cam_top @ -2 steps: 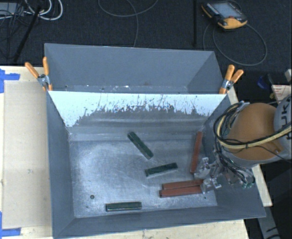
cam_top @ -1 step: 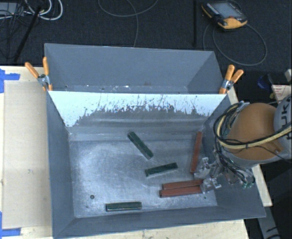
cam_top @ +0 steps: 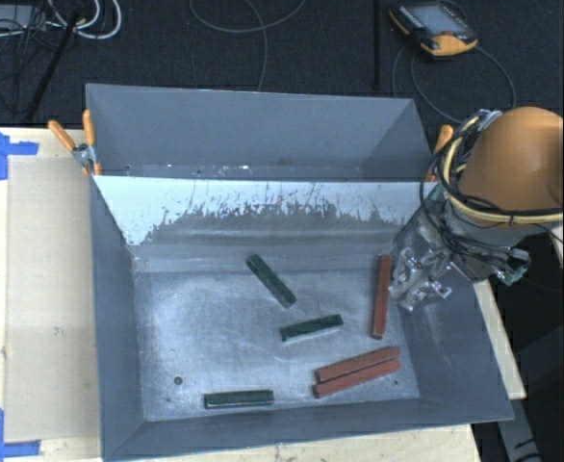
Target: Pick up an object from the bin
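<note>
At the right of the bin (cam_top: 263, 142): my claw (cam_top: 419, 279) hung beside a reddish stick (cam_top: 382, 298).
Claw's state: I could not tell.

Overhead lighting, moderate and even. You see the bin (cam_top: 263, 128) brightest along a pale band across its far wall at 12 o'clock. Its bottom carries a soft whitish sheen from the centre toward 9 o'clock. The orange cover (cam_top: 518, 157) at 3 o'clock bears a broad, dull highlight on its crown. Beyond the bin at 12 o'clock, the ground (cam_top: 292, 46) lies dark.
</note>
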### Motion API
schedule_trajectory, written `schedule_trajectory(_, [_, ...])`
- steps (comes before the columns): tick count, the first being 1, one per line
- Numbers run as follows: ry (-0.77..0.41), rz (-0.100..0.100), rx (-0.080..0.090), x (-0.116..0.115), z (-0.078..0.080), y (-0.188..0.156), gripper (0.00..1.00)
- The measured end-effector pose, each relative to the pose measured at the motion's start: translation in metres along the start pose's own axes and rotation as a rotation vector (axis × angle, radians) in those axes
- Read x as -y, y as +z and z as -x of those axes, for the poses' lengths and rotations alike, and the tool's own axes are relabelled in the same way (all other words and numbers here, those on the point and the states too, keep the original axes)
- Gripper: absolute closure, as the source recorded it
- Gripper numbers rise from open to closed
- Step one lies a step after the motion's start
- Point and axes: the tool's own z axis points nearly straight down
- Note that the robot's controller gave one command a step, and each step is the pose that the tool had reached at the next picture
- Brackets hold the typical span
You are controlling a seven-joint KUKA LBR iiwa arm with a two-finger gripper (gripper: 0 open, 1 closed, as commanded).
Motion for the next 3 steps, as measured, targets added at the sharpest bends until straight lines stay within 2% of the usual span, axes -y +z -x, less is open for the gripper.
schedule_trajectory(1, [0.003, 0.005, -0.004, -0.001, -0.001, 0.003, 0.00])
schedule_trajectory(2, [0.004, 0.005, -0.004, -0.001, -0.002, 0.003, 0.00])
schedule_trajectory(3, [-0.063, 0.002, -0.003, 0.005, 0.002, 0.015, 0.00])
